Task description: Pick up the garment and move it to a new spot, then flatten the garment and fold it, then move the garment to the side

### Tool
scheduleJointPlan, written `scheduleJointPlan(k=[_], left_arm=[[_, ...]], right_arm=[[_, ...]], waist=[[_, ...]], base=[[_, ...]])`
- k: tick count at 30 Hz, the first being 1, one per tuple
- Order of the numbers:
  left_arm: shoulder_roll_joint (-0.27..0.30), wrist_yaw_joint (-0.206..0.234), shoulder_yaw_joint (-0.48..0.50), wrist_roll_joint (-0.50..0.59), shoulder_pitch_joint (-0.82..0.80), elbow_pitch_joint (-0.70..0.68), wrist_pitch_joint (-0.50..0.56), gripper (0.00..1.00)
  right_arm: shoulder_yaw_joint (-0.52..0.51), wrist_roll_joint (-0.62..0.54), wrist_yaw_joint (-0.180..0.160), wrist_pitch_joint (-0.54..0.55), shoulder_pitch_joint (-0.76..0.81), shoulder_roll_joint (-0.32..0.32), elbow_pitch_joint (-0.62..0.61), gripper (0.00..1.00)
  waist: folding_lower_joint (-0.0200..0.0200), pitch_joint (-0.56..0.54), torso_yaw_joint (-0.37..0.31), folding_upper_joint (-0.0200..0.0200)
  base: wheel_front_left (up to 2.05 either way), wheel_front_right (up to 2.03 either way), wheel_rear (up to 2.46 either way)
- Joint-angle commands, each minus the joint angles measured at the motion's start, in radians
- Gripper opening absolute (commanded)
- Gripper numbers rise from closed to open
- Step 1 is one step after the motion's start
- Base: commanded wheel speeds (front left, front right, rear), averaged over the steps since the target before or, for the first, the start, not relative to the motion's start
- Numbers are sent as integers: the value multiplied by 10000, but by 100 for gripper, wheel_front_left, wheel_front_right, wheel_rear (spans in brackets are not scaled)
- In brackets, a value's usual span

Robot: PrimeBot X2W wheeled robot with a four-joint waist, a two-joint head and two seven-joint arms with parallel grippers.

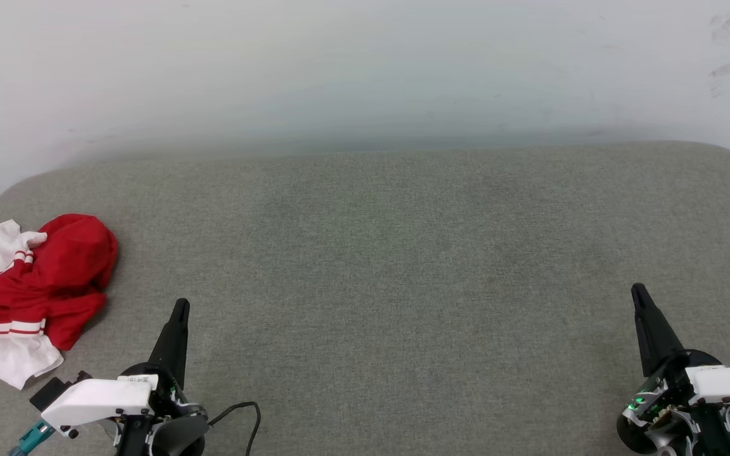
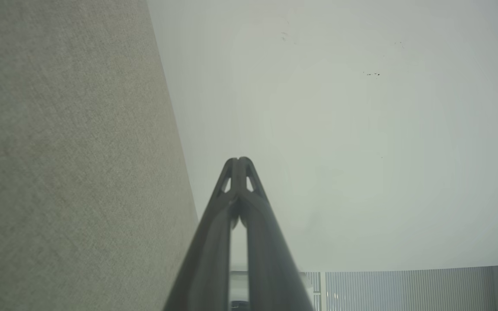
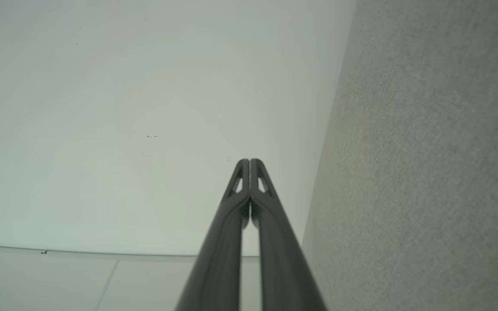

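The garment [image 1: 35, 285] lies crumpled at the far left of the grey padded surface [image 1: 377, 266]: red cloth with white sleeves and red-and-white striped trim, partly cut off by the head view's left edge. My left gripper [image 1: 180, 306] is shut and empty, its tips a short way right of the garment and apart from it. At the lower right my right gripper [image 1: 636, 290] is shut and empty too. In the left wrist view the left gripper [image 2: 239, 160] has its fingertips pressed together. The right gripper [image 3: 249, 161] in its own wrist view looks the same.
A pale wall [image 1: 365, 69] rises behind the surface's far edge. A black cable [image 1: 244, 415] loops by the left wrist. The surface's rounded corners show at the far left and far right. A slatted panel [image 2: 404, 289] lies beyond the left gripper.
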Motion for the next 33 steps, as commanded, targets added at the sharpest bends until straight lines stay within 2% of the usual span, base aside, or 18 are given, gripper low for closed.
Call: scheduleJointPlan(k=[1, 20, 21, 28, 33], left_arm=[[-5, -18, 32, 30, -75, 10, 28, 0], [-5, -18, 33, 31, -75, 10, 28, 0], [-5, -18, 33, 31, -75, 10, 29, 100], [-30, 2, -74, 136, 252, 13, -218, 100], [-28, 24, 90, 594, 323, -101, -470, 100]], right_arm=[[-8, -58, -1, 21, -122, 34, 9, 0], [-8, -59, -1, 22, -122, 34, 9, 0], [-8, -59, 0, 20, -122, 34, 9, 100], [71, -157, -2, -219, 256, 8, 161, 100], [-12, -607, -2, -471, 322, 9, 93, 100]], waist=[[0, 0, 0, 0], [0, 0, 0, 0], [0, 0, 0, 0], [0, 5, -7, 0], [0, 12, -16, 0]], base=[[0, 0, 0], [0, 0, 0], [0, 0, 0], [0, 0, 0], [0, 0, 0]])
